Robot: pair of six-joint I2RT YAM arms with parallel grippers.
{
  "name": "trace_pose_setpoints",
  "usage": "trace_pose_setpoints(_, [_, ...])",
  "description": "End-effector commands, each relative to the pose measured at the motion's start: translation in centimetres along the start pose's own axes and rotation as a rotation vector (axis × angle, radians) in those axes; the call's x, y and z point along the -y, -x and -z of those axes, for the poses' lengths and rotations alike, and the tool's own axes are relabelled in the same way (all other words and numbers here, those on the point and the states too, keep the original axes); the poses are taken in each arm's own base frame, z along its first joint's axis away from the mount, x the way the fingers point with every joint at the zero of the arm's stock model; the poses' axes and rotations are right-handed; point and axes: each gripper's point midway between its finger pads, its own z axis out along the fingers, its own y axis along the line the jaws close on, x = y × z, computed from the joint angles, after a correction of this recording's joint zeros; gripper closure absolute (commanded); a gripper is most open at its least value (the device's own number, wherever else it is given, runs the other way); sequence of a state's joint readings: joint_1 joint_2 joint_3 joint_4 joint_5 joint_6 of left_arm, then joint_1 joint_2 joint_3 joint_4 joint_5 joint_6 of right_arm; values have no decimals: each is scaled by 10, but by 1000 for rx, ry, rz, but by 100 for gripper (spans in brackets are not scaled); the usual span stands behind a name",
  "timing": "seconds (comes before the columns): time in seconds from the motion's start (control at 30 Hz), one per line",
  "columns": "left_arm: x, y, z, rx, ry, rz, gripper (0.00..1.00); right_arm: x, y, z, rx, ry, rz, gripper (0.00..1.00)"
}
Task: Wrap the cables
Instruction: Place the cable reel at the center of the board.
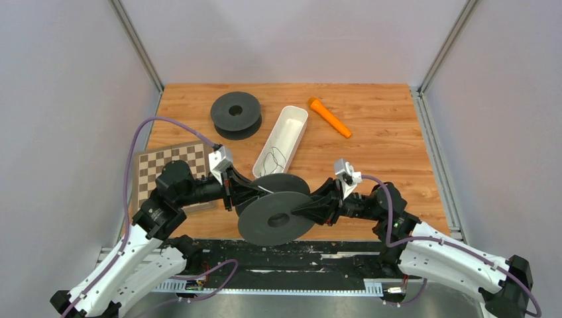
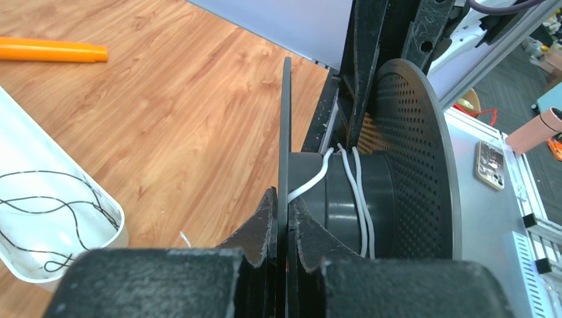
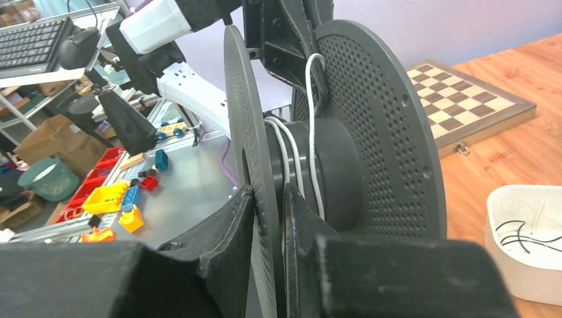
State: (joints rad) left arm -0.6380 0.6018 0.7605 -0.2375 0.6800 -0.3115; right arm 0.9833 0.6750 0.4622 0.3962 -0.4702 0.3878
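A black spool point(image 1: 275, 222) hangs above the table's front edge, held between both grippers. My left gripper point(image 1: 242, 197) is shut on its far flange, whose thin edge sits between the jaws in the left wrist view point(image 2: 286, 218). My right gripper point(image 1: 306, 211) is shut on the near flange, seen in the right wrist view point(image 3: 268, 205). The whitish cable point(image 2: 361, 205) lies in a few loose turns round the hub, and also shows in the right wrist view point(image 3: 313, 165). The dark cable point(image 1: 275, 159) lies coiled in the white tray point(image 1: 291, 122); it also shows in the left wrist view point(image 2: 46, 205).
A second black spool point(image 1: 236, 114) stands at the back left. An orange marker point(image 1: 329, 117) lies at the back, right of the tray. A folded chessboard point(image 1: 166, 165) lies under the left arm. Grey walls enclose the table on three sides.
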Motion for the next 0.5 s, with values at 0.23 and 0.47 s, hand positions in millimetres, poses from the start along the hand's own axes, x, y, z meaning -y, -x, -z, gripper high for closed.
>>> trace_pose_setpoints(0.23, [3, 0, 1, 2, -20, -17, 77, 40, 47, 7, 169, -124, -64, 100])
trace_pose_setpoints(0.47, [-3, -11, 0, -25, -8, -1, 68, 68, 54, 18, 183, -176, -83, 100])
